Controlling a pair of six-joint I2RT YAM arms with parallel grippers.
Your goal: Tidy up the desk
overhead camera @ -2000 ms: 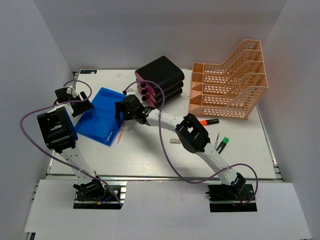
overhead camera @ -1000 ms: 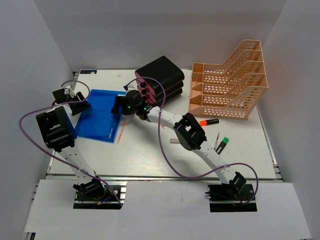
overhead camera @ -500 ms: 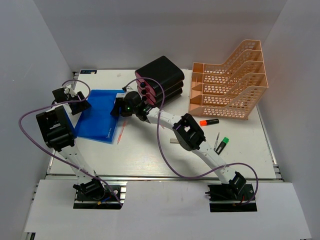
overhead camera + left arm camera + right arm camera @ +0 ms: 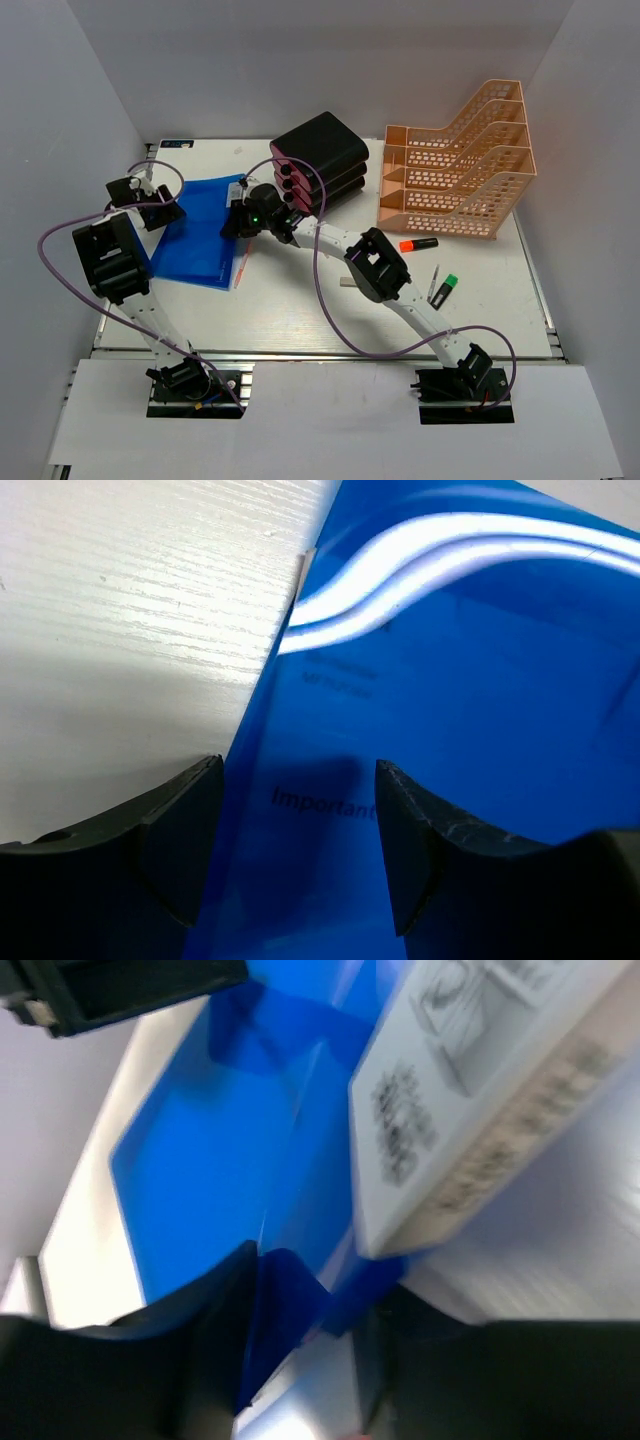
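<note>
The white desk holds a blue folder at its left. In the left wrist view the folder lies under my left gripper. Its fingers stand open astride the folder's left edge, above the desk. My right gripper is at the folder's right edge. In the right wrist view a buckled fold of the folder sits between its narrowed jaws, beside printed white paper. Blur hides whether they press it.
A black-and-pink drawer box stands just behind the right gripper. At the back right is a peach mesh file rack. An orange marker, a green highlighter, a pen, an eraser and a red pencil lie loose.
My right gripper has slid left onto the folder's right edge and its jaws have narrowed. The folder's right side has buckled and shifted. The left gripper has stayed put.
</note>
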